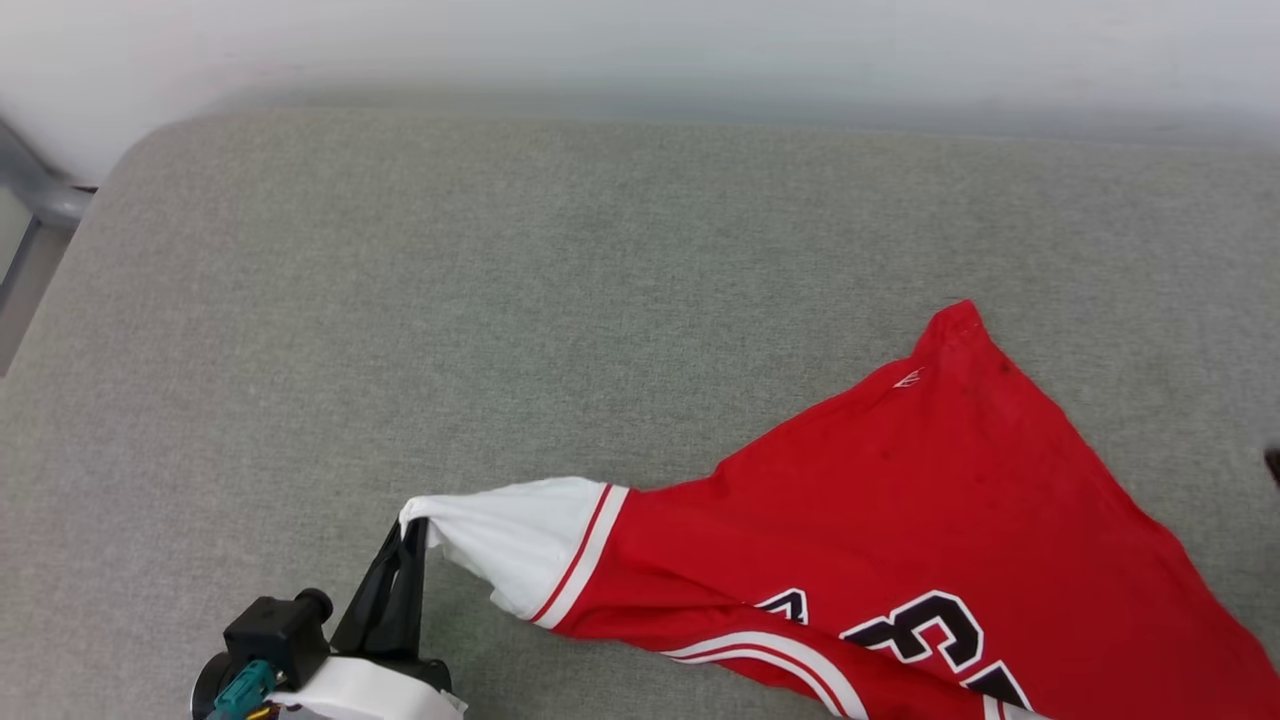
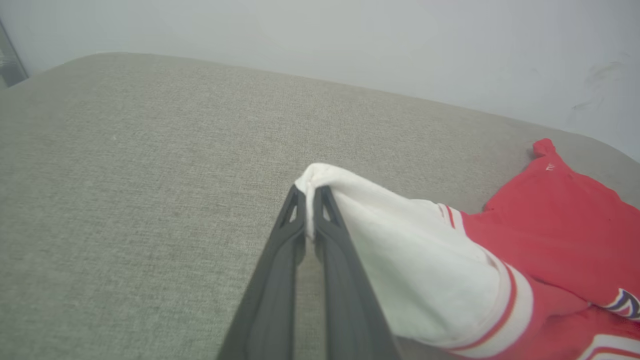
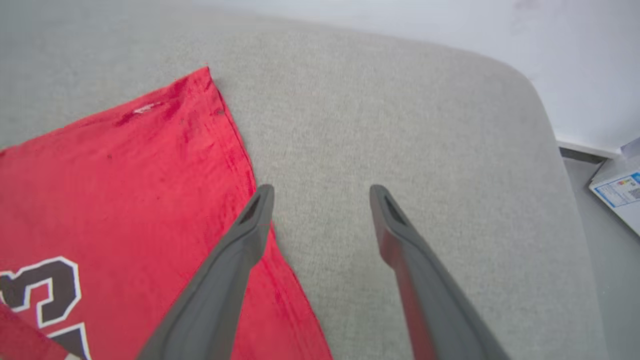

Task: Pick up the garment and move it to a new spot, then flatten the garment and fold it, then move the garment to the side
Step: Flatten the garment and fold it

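Shirt (image 1: 900,500) on cushion (image 1: 500,300), left hand (image 2: 310,192) clamped on white sleeve (image 2: 400,250), right wrist view adding open, empty right hand (image 3: 320,192), lettering (image 1: 920,630) cut off.

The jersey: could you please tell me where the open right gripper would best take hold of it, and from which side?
Probably the red corner farthest from the robot, approached from the bare cushion on its right. That corner ends in a small bunched point, and it lies opposite the white sleeve that the left gripper pinches, so pulling there should spread the jersey.
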`<state>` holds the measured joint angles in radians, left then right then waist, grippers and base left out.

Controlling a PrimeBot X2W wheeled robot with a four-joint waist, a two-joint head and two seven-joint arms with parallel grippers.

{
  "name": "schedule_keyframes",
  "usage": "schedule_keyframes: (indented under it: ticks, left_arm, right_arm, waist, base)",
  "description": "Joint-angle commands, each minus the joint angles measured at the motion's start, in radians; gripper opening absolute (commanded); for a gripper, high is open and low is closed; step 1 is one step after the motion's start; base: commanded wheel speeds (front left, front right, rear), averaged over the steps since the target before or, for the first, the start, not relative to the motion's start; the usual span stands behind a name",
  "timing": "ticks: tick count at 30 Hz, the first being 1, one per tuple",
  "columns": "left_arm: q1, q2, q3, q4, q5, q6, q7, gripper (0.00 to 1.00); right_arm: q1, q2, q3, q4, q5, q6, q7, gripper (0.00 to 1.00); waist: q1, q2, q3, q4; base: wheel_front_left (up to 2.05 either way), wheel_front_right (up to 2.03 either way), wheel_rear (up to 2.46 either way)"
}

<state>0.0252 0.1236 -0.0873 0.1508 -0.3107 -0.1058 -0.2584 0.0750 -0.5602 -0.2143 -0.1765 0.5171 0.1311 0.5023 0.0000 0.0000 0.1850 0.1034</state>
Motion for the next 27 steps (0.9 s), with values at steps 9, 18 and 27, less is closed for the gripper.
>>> schedule_keyframes:
  ticks: [9,18,27]
  left_arm:
    - [-0.065,-0.013,-0.038,-0.021,0.007,-0.002,-0.001,0.00]
    - [-0.118,-0.029,-0.077,-0.032,0.008,-0.006,-0.006,0.00]
    - [-0.154,-0.044,-0.100,-0.036,0.004,-0.010,-0.008,0.00]
  right_arm:
    - [-0.399,-0.145,0.334,0.030,-0.007,-0.001,0.176,1.00]
    - [-0.728,-0.176,0.654,0.301,0.044,-0.001,0.361,1.00]
    - [-0.871,-0.109,0.805,0.549,0.044,-0.001,0.307,1.00]
  waist:
    - [0.0000,0.0000,0.076,0.066]
    - [0.0000,0.0000,0.141,0.120]
    - [0.0000,0.0000,0.203,0.152]
  base:
    - [0.00,0.00,0.00]
    - [0.00,0.00,0.00]
    - [0.00,0.00,0.00]
